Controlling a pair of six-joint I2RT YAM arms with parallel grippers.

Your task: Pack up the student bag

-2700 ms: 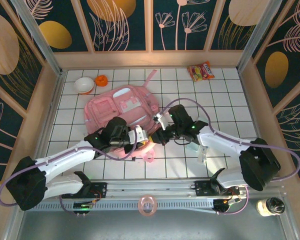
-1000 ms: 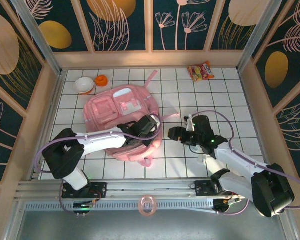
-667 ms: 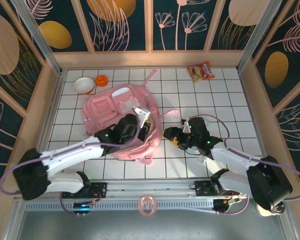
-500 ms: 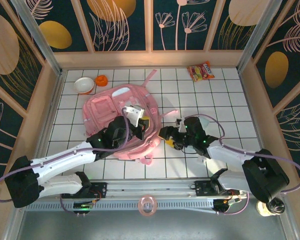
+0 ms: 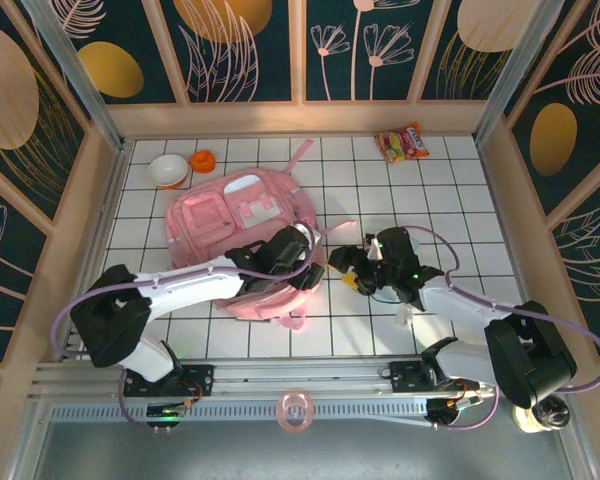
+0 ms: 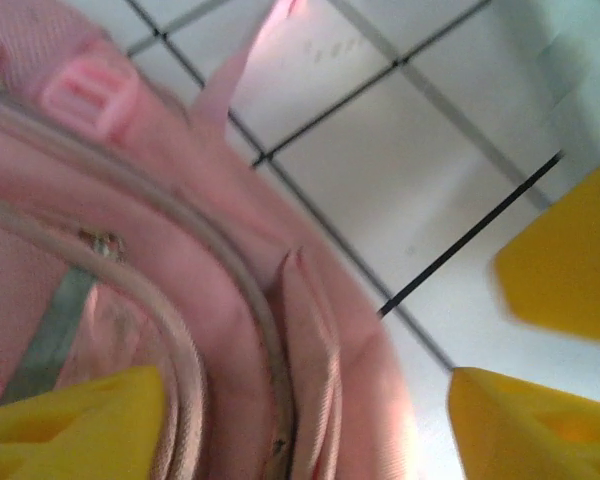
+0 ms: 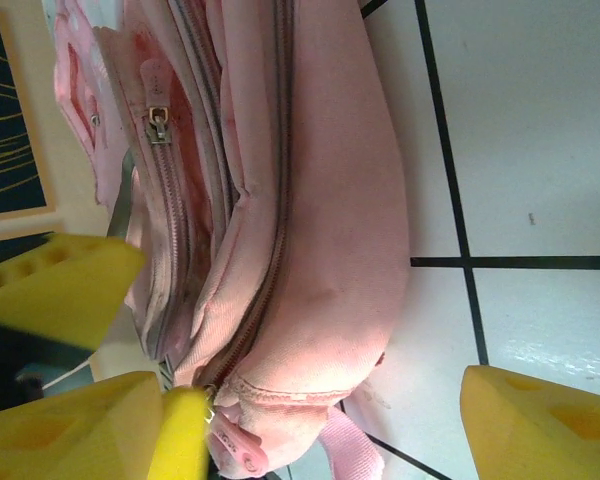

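The student bag (image 5: 242, 232), a soft pale-pink backpack, lies flat on the white tiled table left of centre. My left gripper (image 5: 302, 262) is at the bag's near right edge, with the right gripper (image 5: 342, 270) just beside it to the right. In the left wrist view the left gripper (image 6: 300, 400) is open, and the bag's zipped seam (image 6: 280, 350) lies between its yellow fingers. In the right wrist view the right gripper (image 7: 315, 400) is open around the bag's rounded end (image 7: 320, 250), with a zipper pull (image 7: 158, 125) further up. A pink strap (image 5: 340, 228) trails to the right.
A white bowl (image 5: 168, 170) and a small orange object (image 5: 203, 160) sit at the back left. A snack packet (image 5: 401, 142) lies at the back right. A pink tape ring (image 5: 298, 410) rests on the front rail, and a bottle (image 5: 540, 412) stands at the front right.
My left gripper was shut about a second ago and is now open, and it has shifted right to the bag's near right edge. The right gripper stays close beside it.
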